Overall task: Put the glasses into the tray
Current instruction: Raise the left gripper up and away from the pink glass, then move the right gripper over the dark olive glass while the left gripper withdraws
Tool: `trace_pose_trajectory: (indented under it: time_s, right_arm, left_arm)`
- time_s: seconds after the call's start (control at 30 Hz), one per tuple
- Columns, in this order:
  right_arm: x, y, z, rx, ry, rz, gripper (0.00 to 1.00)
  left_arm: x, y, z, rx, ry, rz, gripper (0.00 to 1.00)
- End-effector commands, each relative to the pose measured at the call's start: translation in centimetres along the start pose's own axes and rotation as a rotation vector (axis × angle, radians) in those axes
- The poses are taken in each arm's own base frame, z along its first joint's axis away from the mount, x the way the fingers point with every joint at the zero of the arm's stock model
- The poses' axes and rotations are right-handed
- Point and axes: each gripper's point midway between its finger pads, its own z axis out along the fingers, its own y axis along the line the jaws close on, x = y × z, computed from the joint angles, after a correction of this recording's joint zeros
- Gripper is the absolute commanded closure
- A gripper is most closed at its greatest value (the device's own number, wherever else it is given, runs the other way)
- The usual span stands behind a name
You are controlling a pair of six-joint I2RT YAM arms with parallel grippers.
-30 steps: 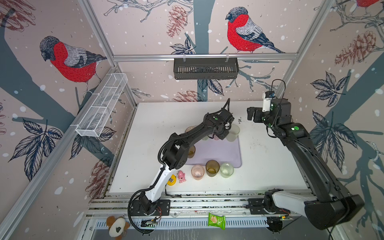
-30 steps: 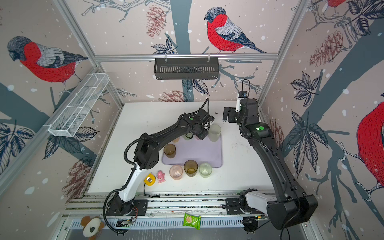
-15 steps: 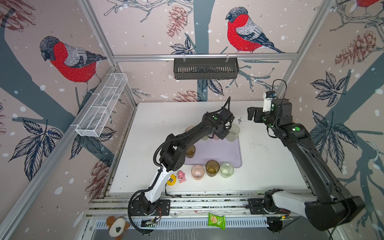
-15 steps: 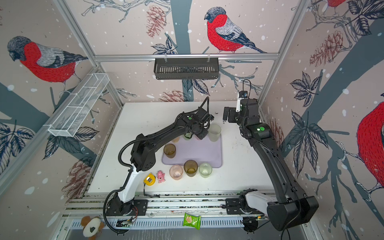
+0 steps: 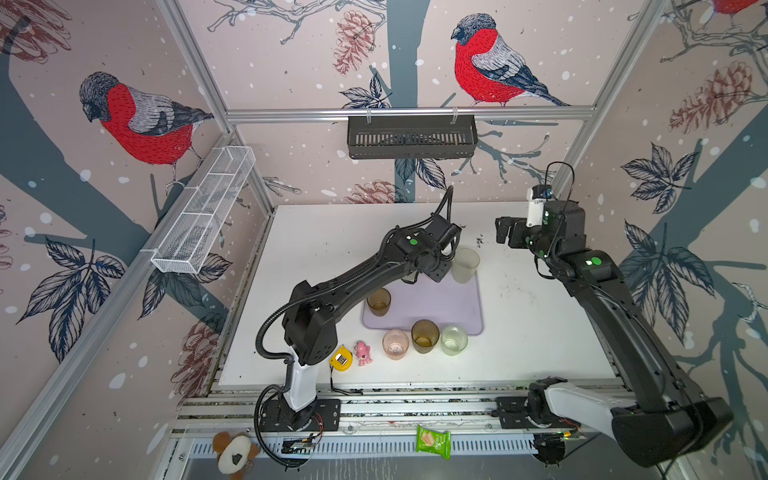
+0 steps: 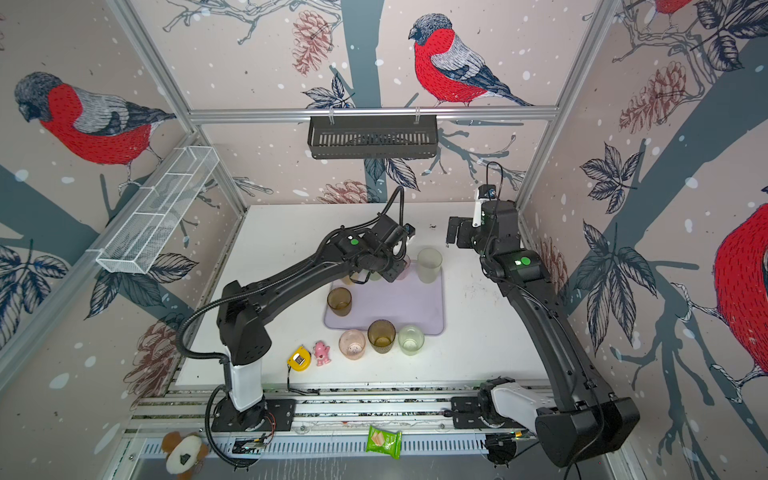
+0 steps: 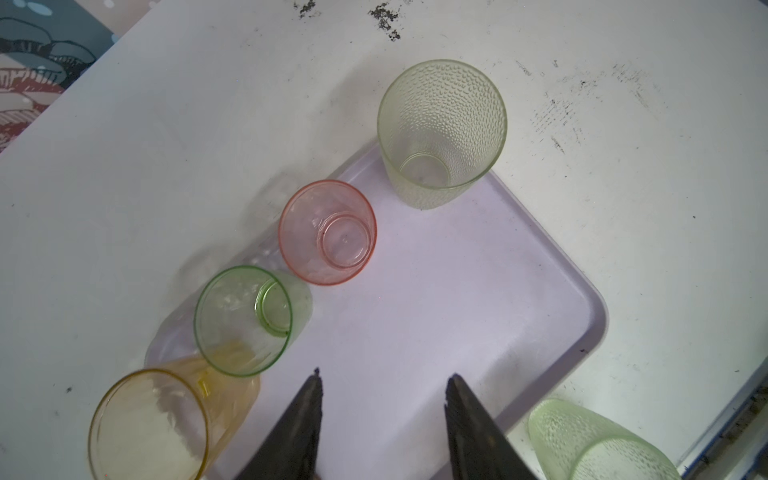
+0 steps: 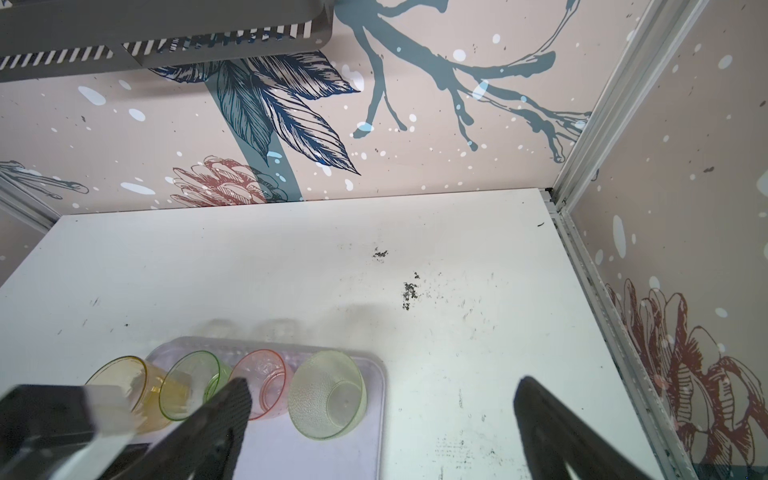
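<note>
Your left gripper (image 7: 382,376) has spread its jaws wider and holds nothing above the tray (image 7: 457,291); your right gripper (image 8: 382,386) is apart too, empty. Four glasses (image 7: 328,232) stand along the tray's far edge.

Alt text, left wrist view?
The left gripper hangs open, empty, over the lavender tray. An amber glass, a green glass, a pink glass and a taller frosted glass line its edge; a fifth glass stands off the tray.
</note>
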Motion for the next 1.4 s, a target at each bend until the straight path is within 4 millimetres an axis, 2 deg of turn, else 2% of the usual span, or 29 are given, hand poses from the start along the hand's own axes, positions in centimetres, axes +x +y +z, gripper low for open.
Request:
trace_pose_trajectory:
  time_s: [0.0,0.2,0.33,0.47,0.63,0.73,0.8,1.0,1.1,1.23,1.37]
  right_arm:
    - [0.3,0.3,-0.4,-0.01,0.003,0.006,0.0]
    - [1.9,0.7,-0.7,-0.025,0.031,0.018,0.0]
    - [1.9,2.2,-1.5,-0.063,-0.001,0.002,0.0]
    - [3.3,3.4,-0.7,-0.063,0.058,-0.005,0.0]
    - [4.9,5.9,-0.8,-0.077,0.113,-0.001,0.0]
    - [5.7,7.2,-1.2,-0.075,0.156,0.001,0.0]
    - [6.5,8.4,-1.4,-0.086,0.186,-0.013,0.0]
    - [8.8,11.7,-2.0,-0.154,0.301,-0.04,0.0]
    - [10.5,13.1,-1.7,-0.149,0.384,-0.07,0.0]
    - [11.4,14.5,-2.2,-0.146,0.45,-0.093,0.01]
    - [12.5,15.9,-3.1,-0.17,0.494,-0.122,0.01]
  left_arm:
    - [-0.3,0.3,-2.5,-0.015,-0.039,-0.08,0.47]
    - [1.1,-0.1,-5.8,0.006,-0.039,-0.176,0.38]
    - [1.9,-0.1,-8.1,0.031,-0.061,-0.241,0.34]
    - [2.9,-0.4,-9.3,0.064,-0.082,-0.29,0.22]
    - [4.0,-0.1,-10.8,0.11,-0.129,-0.312,0.14]
    - [5.2,1.2,-11.9,0.137,-0.136,-0.367,0.1]
    - [6.2,2.2,-12.9,0.141,-0.156,-0.403,0.03]
    - [8.8,4.5,-14.1,0.134,-0.169,-0.459,0.02]
    - [9.9,5.5,-14.5,0.137,-0.176,-0.492,0.02]
    - [11.7,6.9,-14.5,0.168,-0.184,-0.556,0.02]
    - [13.8,8.4,-13.6,0.177,-0.161,-0.62,0.02]
